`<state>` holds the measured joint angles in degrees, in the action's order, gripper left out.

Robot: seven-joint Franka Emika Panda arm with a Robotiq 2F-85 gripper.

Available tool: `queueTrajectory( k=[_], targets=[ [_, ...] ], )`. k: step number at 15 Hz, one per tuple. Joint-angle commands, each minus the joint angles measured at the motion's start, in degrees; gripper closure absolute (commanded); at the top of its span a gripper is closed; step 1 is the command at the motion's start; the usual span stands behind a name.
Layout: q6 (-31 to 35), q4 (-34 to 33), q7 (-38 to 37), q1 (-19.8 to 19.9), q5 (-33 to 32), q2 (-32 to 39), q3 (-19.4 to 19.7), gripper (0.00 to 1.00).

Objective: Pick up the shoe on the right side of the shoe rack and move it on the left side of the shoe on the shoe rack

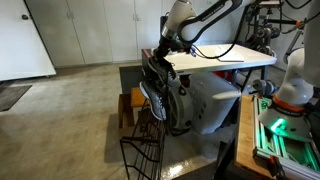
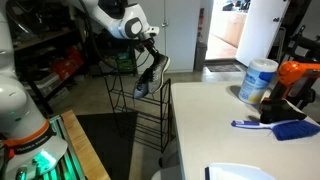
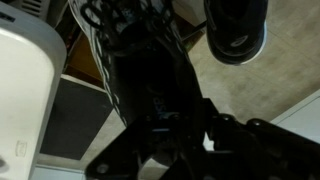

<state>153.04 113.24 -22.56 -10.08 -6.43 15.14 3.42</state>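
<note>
My gripper is shut on a black shoe with a white sole and holds it hanging, toe down, just above the top of the black wire shoe rack. Both exterior views show this; in an exterior view the gripper holds the shoe over the rack. In the wrist view the held shoe fills the middle, and the fingers show below it. A second black shoe shows at the top right of the wrist view.
A white table stands behind the rack, with a white bin beneath it and a wooden crate beside the rack. A white counter carries a wipes tub and a blue brush.
</note>
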Motion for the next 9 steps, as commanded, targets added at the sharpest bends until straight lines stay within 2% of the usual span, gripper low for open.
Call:
queueTrajectory(
  k=[1,3,7,8,9],
  targets=[
    [-2.4,5.9,-3.5,-1.4,-3.6,-6.4,-0.5,0.94],
    [-4.7,8.5,-1.7,-0.7,0.6,-8.9,-3.5,0.94],
    [-14.0,11.8,3.1,-0.1,10.9,-13.3,-8.8,0.93],
    [-10.6,8.9,-0.1,0.1,7.0,-9.5,-8.0,0.88],
    [-12.3,9.5,0.6,0.1,8.5,-10.5,-8.9,0.88]
  ],
)
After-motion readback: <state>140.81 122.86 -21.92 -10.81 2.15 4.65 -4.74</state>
